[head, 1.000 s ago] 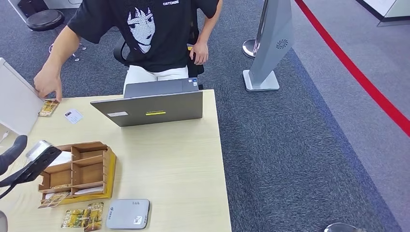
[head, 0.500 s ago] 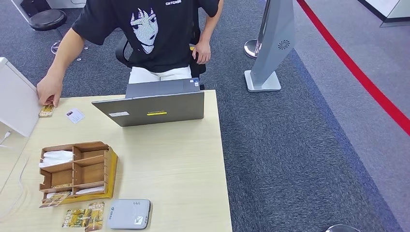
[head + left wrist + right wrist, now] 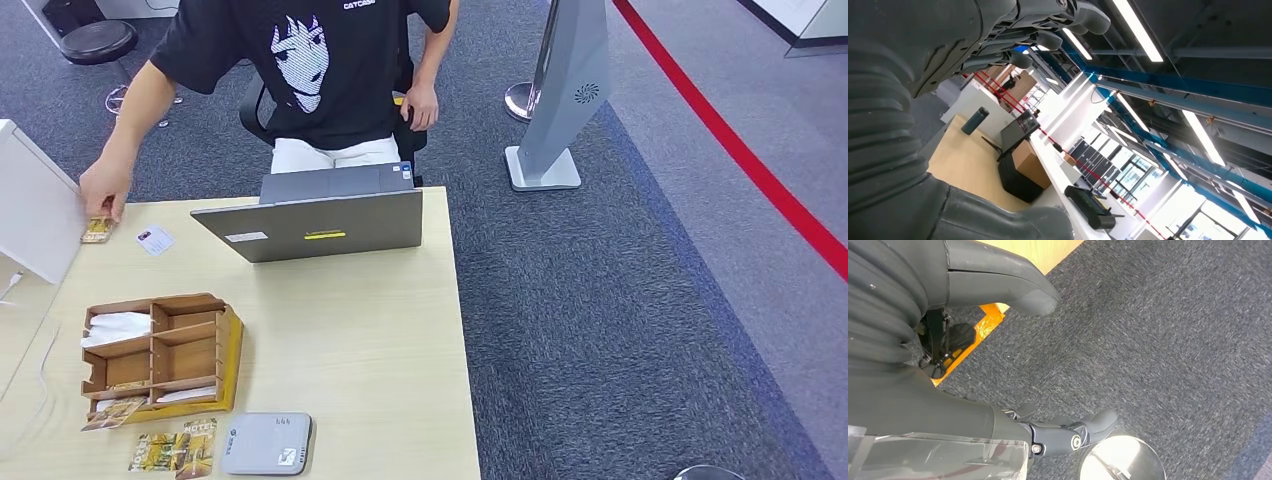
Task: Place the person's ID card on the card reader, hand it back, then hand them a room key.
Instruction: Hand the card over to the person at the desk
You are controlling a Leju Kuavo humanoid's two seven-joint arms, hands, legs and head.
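Pulled back from beside the wooden box (image 3: 160, 352) since a second ago: left robot hand (image 3: 998, 30), now turned up toward ceiling lights, fingers loose, holding nothing. Hanging low over the carpet: right robot hand (image 3: 963, 415), also loose, nothing in it.

Nearest on the surface (image 3: 380, 340): grey card reader (image 3: 265, 443), nothing on top, with gold room key cards (image 3: 172, 450) just beside it. Next, more cards poking out of the box front. Farther off, past the laptop (image 3: 315, 225) corner: small white ID card (image 3: 153, 240), lying flat and alone near the far edge. Near it, person's hand (image 3: 105, 190) pressing on another gold card (image 3: 97, 230), moved only a little in the last half second.

Probably very light, thin and stiff, and a bit slippery. Hard to lift while flat. Best to slide it to the edge, or nip a short end between thumb and finger, gently, with no bending.

Too small to read: print on the ID card. Half hidden under the person's fingers: the gold card. Cut off at the left side: white board (image 3: 35, 215). Looks like the reader step not yet done, but hard to say for sure.
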